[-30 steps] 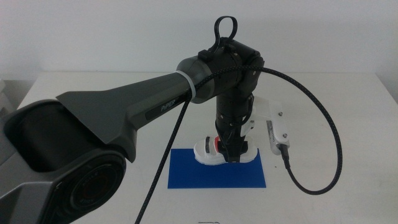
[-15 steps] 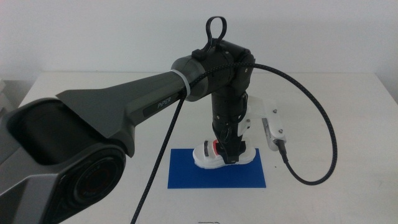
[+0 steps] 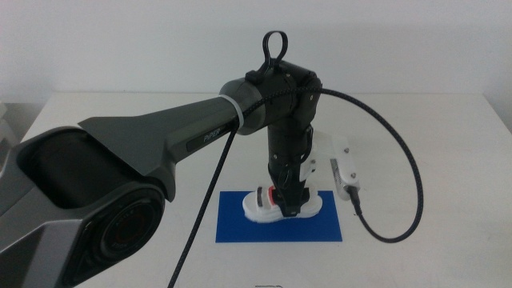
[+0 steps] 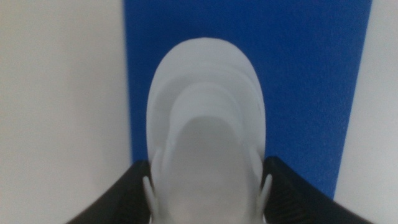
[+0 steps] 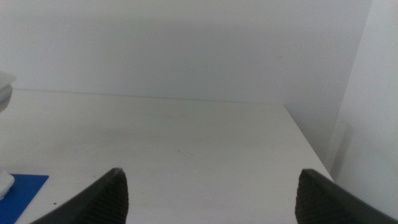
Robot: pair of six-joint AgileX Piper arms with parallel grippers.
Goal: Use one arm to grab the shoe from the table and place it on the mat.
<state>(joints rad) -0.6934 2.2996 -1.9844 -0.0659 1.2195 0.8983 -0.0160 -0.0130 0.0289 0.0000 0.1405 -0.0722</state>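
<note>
The white desk is the biggest thing here, and the big grey arm reaches in across it from the left side. The arm bends down over the blue mat, which lies flat on the desk near the front. The left claw points straight down and holds the small white shoe by its two sides, so the shoe sits level. The shoe is right over the mat and looks like it touches it or is just above it. It seems about ready to be let go. The right claw waits off to the side with its jaws wide apart, holding nothing.
</note>
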